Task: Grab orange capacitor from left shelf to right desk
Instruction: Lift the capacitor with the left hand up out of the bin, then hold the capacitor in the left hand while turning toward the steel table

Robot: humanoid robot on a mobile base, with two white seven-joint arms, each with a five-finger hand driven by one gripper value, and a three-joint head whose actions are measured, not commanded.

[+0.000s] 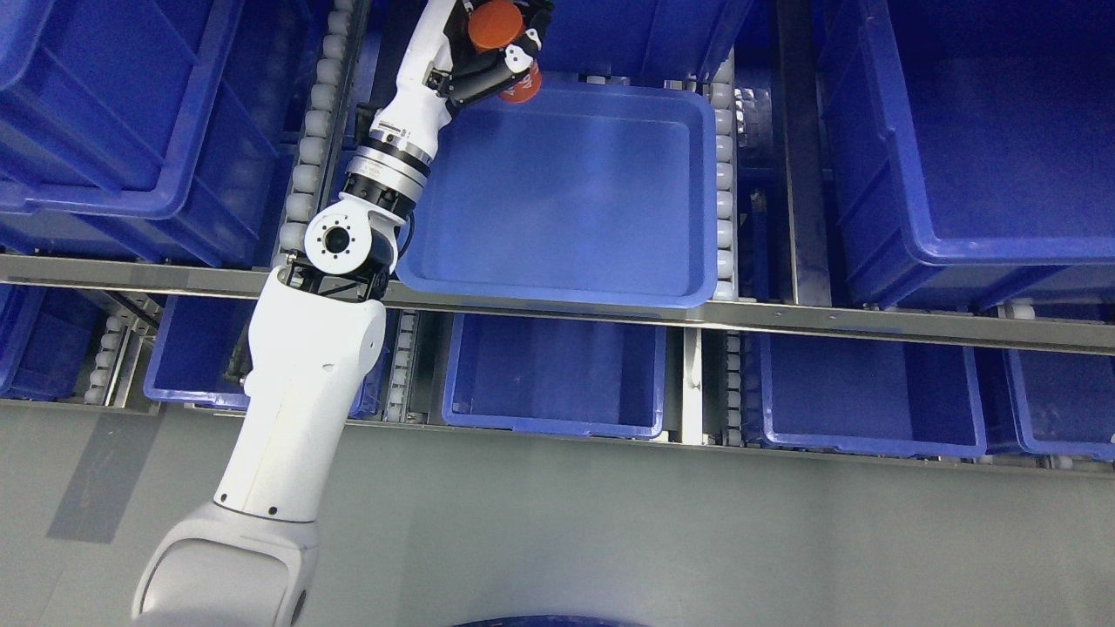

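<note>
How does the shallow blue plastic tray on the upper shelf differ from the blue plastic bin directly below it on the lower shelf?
The shallow blue plastic tray sits on the upper shelf level; the blue plastic bin sits on the lower one, partly hidden by the metal shelf rail. The tray looks wider and shallower; the bin has taller walls. The left hand, holding an orange cylindrical capacitor, is at the tray's far left corner; nothing is near the bin. Both are blue, rectangular and show nothing inside.
</note>
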